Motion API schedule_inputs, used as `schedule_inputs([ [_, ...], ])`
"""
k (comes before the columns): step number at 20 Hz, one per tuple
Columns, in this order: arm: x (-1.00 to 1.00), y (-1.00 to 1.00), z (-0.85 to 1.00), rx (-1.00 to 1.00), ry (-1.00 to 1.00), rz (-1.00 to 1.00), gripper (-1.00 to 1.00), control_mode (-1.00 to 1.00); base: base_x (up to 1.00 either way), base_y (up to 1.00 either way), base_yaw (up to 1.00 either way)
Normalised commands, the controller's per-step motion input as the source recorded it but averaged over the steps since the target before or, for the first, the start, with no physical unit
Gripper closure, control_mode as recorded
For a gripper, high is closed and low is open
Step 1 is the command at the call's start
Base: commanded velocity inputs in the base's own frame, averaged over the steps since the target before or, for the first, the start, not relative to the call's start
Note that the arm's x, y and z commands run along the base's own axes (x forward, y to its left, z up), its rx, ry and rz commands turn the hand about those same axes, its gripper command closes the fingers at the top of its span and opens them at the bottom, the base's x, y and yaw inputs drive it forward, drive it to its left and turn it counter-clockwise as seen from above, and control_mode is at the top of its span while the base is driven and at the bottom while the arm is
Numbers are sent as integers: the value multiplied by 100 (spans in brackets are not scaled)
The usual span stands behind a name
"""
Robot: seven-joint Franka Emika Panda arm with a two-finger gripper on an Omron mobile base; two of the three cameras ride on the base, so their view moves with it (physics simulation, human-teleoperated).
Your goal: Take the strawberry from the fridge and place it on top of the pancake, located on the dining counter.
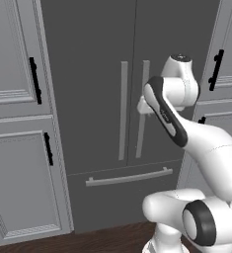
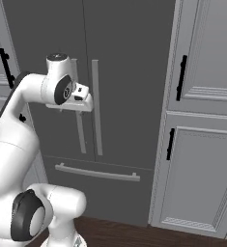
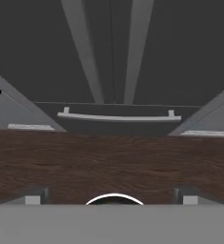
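the white arm's hand [image 2: 78, 99] sits out in front of the closed fridge's [image 2: 124, 72] doors.

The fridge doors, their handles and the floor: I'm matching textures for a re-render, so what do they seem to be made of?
The fridge doors look like matte dark grey painted metal: flat, even, no glare, though the render leaves it open. The fridge handles look like lighter brushed or satin metal: pale grey bars. The floor looks like dark brown wood: streaky grain shows in the hand view.
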Motion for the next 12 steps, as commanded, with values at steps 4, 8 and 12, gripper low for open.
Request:
schedule_inputs([
  [4, 63, -9, -4, 0, -27, 2, -100, -100, 0, 0, 0],
  [8, 88, -20, 2, 0, -19, 6, -100, -100, 0, 0, 0],
  [12, 72, -14, 0, 0, -27, -1, -100, -100, 0, 0, 0],
])
